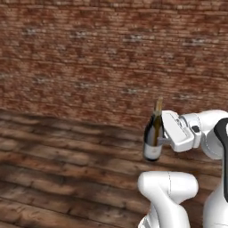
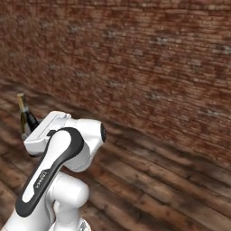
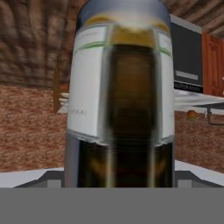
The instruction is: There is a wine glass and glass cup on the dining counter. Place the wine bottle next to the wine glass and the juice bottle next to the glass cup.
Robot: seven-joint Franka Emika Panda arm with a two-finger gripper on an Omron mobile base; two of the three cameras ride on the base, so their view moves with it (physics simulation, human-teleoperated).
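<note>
The gripper [image 1: 164, 139] was clamped on the wine bottle [image 1: 153, 136], holding it upright in the air, well above the wooden plank floor [image 1: 58, 173]. Open floor lay all around it. Farther off stood the brick wall [image 1: 89, 58].

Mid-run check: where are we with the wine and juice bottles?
Done: the wine bottle is picked up, upright and clear of the wooden floor, gripped by the pincer; the hand view has its label right up close. In hand: carrying it, facing a brick wall. Left: set it beside the wine glass on the dining counter, then do the whole juice bottle step.
</note>
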